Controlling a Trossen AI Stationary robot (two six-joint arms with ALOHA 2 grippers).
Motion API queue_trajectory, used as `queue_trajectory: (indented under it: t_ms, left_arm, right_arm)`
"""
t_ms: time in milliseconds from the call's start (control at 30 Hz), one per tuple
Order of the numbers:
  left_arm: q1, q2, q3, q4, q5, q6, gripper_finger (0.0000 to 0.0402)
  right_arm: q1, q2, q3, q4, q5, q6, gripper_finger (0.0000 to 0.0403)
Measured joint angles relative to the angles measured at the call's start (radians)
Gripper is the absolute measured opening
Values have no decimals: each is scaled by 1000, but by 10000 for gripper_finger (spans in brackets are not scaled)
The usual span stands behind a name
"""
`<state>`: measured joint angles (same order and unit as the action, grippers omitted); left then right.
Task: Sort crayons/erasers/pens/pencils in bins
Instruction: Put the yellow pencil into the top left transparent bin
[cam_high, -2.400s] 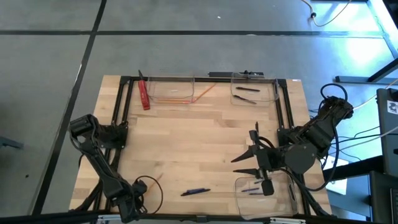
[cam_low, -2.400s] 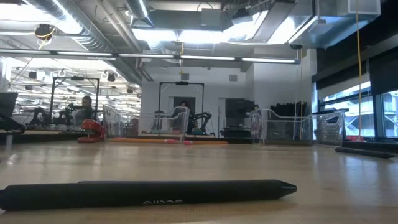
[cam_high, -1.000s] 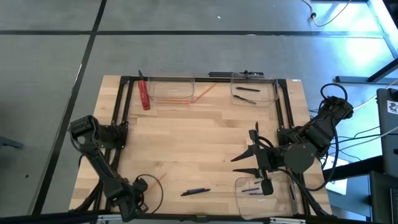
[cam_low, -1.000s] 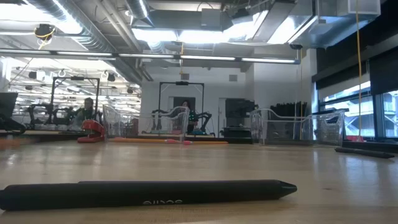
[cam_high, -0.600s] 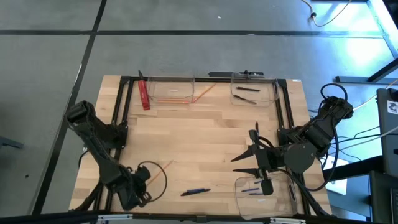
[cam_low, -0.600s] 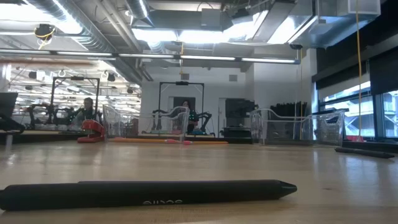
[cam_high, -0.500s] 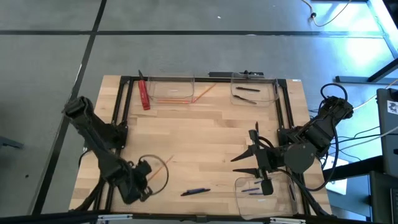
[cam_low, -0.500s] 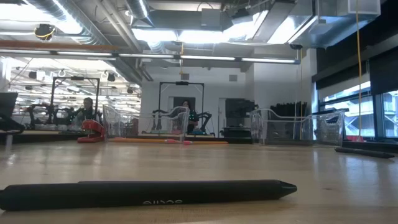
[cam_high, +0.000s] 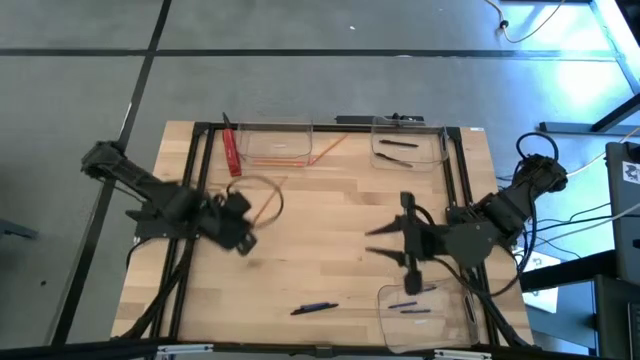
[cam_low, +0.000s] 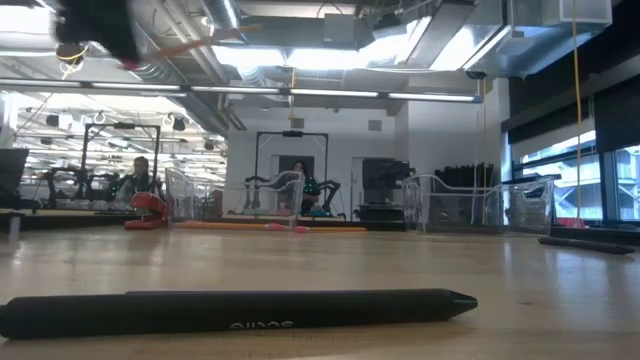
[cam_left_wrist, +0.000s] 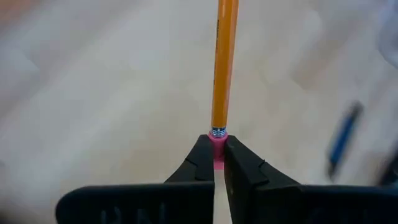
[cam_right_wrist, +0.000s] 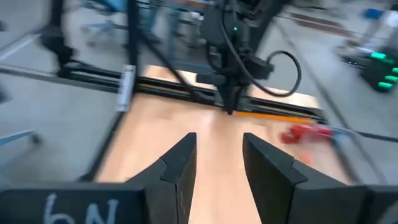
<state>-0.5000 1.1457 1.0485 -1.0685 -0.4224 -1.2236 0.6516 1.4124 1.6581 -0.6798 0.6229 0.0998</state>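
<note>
Wooden table (cam_high: 330, 250): our left gripper (cam_left_wrist: 215, 163) pinches pencil (cam_left_wrist: 222, 62) by its eraser for binning; right gripper (cam_right_wrist: 217, 158) moves, part open.

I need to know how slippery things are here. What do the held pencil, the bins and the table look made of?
Pencil: probably painted wood, glossy orange, with a metal band and pink rubber eraser.
Bins: clear, likely hard plastic; the table shows through.
Table: pale wooden planks, visible seams, matte finish.

I see bright ceiling strip lights (cam_low: 300, 55) glaring overhead, my left arm (cam_high: 170, 205) smeared by motion blur, wrist-view backgrounds soft, foreground pen (cam_low: 235, 310) dark and sharp.
</note>
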Motion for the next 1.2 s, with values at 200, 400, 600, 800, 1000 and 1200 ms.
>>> queue_trajectory:
  t_ms: [200,400,600,800,1000,1200]
  left_arm:
    - [304,-49,0,7,-17,310,2]
    - [608,-52,0,86,17,648,3]
    - [863,-28,1,197,38,976,3]
    - [1021,4,1,181,52,1198,3]
    - [1108,72,1,180,51,1387,4]
    - [1157,168,1,211,51,1554,4]
  right_arm:
    - [-81,0,0,-8,38,-22,132]
    - [-180,0,0,-8,39,-59,132]
    - [-280,0,0,-10,39,-132,132]
    - [-365,0,0,-10,34,-186,132]
    - [-440,0,0,-11,6,-184,132]
    - [-499,0,0,-10,4,-178,132]
